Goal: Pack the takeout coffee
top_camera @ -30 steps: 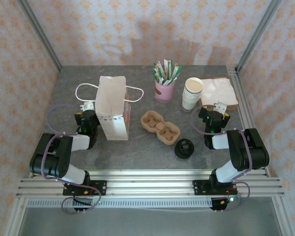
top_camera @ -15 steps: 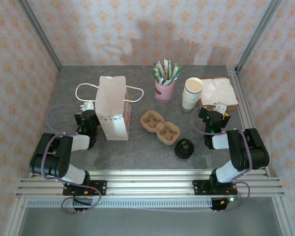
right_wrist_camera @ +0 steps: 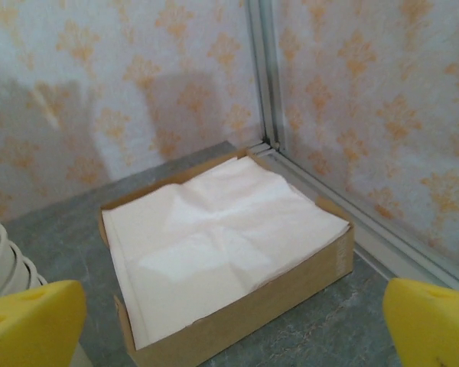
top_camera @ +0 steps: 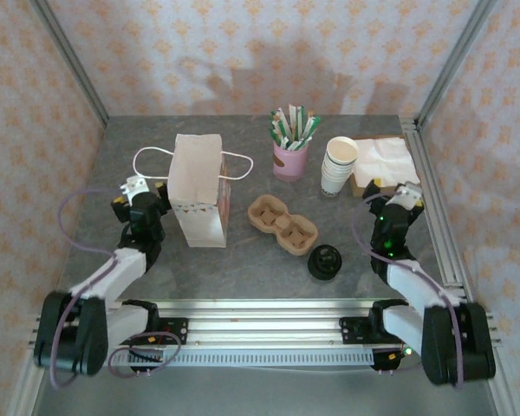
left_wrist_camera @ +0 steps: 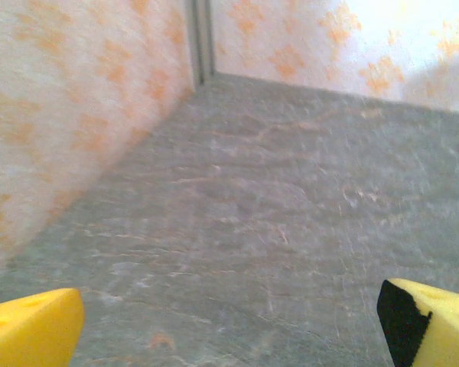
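Observation:
One takeout coffee (top_camera: 325,262), a small dark cup with a black domed lid, stands on the grey table near the front edge, right of centre. Just behind it lies the brown pulp cup carrier (top_camera: 282,224). A white paper bag (top_camera: 198,191) stands upright at centre left. My left gripper (top_camera: 132,191) hovers left of the bag. In the left wrist view it (left_wrist_camera: 229,336) is open over bare table, yellow fingertips (left_wrist_camera: 30,329) far apart. My right gripper (top_camera: 403,198) is right of the cup, open, and faces a napkin box (right_wrist_camera: 222,237).
A stack of white paper cups (top_camera: 338,165) stands at the back right, beside the cardboard box of white napkins (top_camera: 386,160). A pink cup of sachets and sticks (top_camera: 290,156) stands behind the carrier. Aluminium frame posts and patterned walls enclose the table.
Both arms have unfolded from their low pose. The left gripper has moved left and away from the bag. The right gripper has moved right and back toward the napkin box.

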Action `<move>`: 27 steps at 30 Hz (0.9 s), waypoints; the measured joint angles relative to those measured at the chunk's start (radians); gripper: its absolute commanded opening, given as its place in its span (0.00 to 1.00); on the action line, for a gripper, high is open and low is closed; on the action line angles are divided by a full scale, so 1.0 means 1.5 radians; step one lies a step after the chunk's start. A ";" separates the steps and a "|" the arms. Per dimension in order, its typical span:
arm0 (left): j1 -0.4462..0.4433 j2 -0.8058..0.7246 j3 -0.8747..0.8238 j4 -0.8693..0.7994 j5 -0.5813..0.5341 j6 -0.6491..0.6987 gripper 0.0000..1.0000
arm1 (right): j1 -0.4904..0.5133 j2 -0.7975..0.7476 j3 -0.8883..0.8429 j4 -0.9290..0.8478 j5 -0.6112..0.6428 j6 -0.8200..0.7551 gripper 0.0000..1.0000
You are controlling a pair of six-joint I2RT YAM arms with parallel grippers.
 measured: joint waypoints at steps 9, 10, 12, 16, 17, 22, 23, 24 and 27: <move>0.000 -0.320 0.031 -0.428 -0.101 -0.270 1.00 | -0.003 -0.125 0.187 -0.467 0.012 0.158 0.99; 0.000 -0.345 0.038 -0.473 -0.109 -0.297 1.00 | -0.003 -0.128 0.202 -0.500 0.012 0.173 0.99; 0.001 -0.409 0.047 -0.544 -0.102 -0.325 1.00 | -0.005 -0.136 0.232 -0.574 0.005 0.209 0.99; 0.001 -0.510 0.091 -0.653 -0.048 -0.349 1.00 | -0.005 -0.148 0.281 -0.700 -0.016 0.277 0.99; 0.001 -0.526 0.114 -0.678 -0.032 -0.353 1.00 | -0.005 -0.151 0.297 -0.727 -0.028 0.290 0.99; 0.001 -0.543 0.255 -0.760 0.061 -0.343 0.98 | -0.006 -0.155 0.402 -0.811 -0.117 0.326 0.94; 0.001 -0.535 0.288 -0.773 0.089 -0.338 0.97 | -0.006 -0.154 0.426 -0.820 -0.138 0.331 0.92; 0.001 -0.523 0.319 -0.782 0.119 -0.332 0.96 | -0.006 -0.149 0.448 -0.830 -0.157 0.336 0.90; 0.001 -0.463 0.398 -0.801 0.225 -0.316 0.91 | -0.006 -0.128 0.503 -0.851 -0.212 0.345 0.78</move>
